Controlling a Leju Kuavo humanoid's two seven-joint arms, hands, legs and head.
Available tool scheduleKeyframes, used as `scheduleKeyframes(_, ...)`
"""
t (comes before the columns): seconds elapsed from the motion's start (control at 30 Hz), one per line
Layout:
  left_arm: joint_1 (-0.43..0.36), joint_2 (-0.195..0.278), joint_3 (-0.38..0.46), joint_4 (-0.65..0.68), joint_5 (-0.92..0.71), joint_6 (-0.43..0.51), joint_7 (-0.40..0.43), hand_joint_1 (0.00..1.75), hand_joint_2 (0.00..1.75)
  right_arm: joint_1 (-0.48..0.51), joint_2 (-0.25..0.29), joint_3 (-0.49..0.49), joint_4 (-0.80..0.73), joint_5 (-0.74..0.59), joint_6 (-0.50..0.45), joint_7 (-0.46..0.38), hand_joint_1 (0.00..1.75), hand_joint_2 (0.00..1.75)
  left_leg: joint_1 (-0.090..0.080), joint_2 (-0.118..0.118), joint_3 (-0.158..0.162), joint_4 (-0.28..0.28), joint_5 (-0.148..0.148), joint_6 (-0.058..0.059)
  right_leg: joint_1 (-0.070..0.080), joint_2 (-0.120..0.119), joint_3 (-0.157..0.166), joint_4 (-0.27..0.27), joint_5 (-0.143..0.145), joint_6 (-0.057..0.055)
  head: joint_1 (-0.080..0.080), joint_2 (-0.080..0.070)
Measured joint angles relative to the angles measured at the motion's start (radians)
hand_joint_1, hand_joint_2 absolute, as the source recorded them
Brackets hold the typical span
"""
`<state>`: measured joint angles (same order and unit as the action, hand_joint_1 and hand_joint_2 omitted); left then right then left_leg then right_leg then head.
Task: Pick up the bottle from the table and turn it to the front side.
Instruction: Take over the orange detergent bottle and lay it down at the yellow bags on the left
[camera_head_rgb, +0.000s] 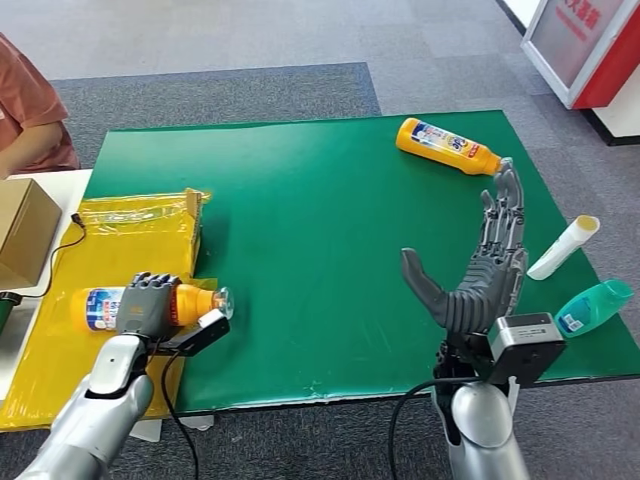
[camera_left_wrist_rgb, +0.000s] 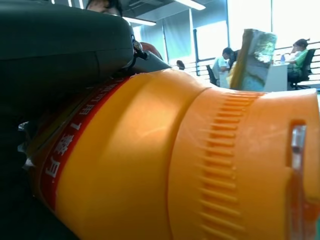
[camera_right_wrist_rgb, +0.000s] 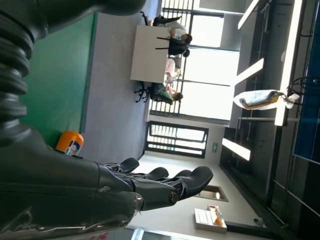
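My left hand (camera_head_rgb: 147, 303) was wrapped around a bottle (camera_head_rgb: 106, 306), holding it on its side over the yellow bag (camera_head_rgb: 113, 250), cap toward the green mat (camera_head_rgb: 317, 250). My right hand (camera_head_rgb: 483, 275) hung over the mat, fingers spread, holding nothing. Just beyond its fingertips lay a second bottle (camera_head_rgb: 445, 146).

Glossy orange plastic bottle (camera_left_wrist_rgb: 151, 165), ribbed cap; matt green mat (camera_head_rgb: 317, 230)
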<state>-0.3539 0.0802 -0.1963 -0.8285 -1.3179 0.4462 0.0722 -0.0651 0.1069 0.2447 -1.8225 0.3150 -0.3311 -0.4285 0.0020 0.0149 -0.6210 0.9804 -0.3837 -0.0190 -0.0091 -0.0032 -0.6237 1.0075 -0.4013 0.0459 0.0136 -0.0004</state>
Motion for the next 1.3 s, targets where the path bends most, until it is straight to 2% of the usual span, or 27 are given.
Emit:
scheduleKeyframes(0.07,-0.015,0.004,0.008,0.026,-0.006,0.014,0.001,0.25,1.75,0.0,-0.001,0.002,0.0,0.002,0.0,0.0,0.0,1.75,0.0,0.0,0.0,0.0,0.0,0.0,0.0,0.0,0.0,0.0,0.0,0.0,0.0,0.0)
scheduleKeyframes(0.1,-0.021,0.006,0.011,0.035,-0.007,0.022,0.001,0.0,1.75,0.0,-0.001,0.003,0.0,0.003,0.0,0.0,0.0,1.75,0.0,0.0,0.0,0.0,0.0,0.0,0.0,0.0,0.0,0.0,0.0,0.0,0.0,0.0)
scheduleKeyframes(0.37,-0.011,0.016,0.045,0.013,-0.008,0.102,-0.036,0.0,1.75,0.002,-0.007,0.013,0.002,0.013,-0.004,0.004,0.0,1.75,0.0,0.0,0.0,0.0,0.001,-0.001,0.0,0.0,0.0,0.0,0.0,0.0,0.0,0.0)
scheduleKeyframes(0.67,0.054,-0.001,0.049,-0.2,0.011,0.148,-0.079,0.0,1.75,0.012,-0.009,0.03,0.006,0.022,-0.016,0.006,0.0,1.75,0.0,0.0,0.0,0.0,0.0,0.0,0.0,0.0,-0.001,0.0,0.0,0.0,0.0,0.0)
scheduleKeyframes(0.9,0.103,-0.017,0.036,-0.389,0.087,0.134,-0.11,0.0,1.75,0.031,-0.011,0.034,0.006,0.033,-0.023,0.006,0.0,1.75,0.0,0.0,0.0,0.0,0.0,0.0,0.0,0.0,-0.001,0.0,0.0,0.0,0.0,0.0)
scheduleKeyframes(1.07,0.124,-0.023,0.023,-0.476,0.136,0.124,-0.134,0.0,1.75,0.036,-0.014,0.036,0.006,0.04,-0.028,0.006,0.0,1.75,0.0,0.0,0.0,0.0,0.0,0.0,0.0,0.0,-0.001,0.0,0.0,0.0,0.0,0.0)
scheduleKeyframes(1.17,0.139,-0.027,0.014,-0.529,0.258,0.101,-0.193,0.0,1.75,0.043,-0.015,0.036,0.004,0.043,-0.033,0.006,0.0,1.75,0.0,0.0,0.0,0.0,0.0,0.0,0.0,0.0,0.0,0.0,0.0,0.0,0.0,0.0)
scheduleKeyframes(1.3,0.197,-0.035,-0.011,-0.668,0.659,-0.046,-0.337,0.0,1.75,0.071,-0.017,0.035,-0.006,0.051,-0.042,0.0,0.0,1.75,0.0,0.0,0.0,0.0,-0.001,0.0,0.0,0.0,0.0,0.0,0.0,0.0,0.0,0.0)
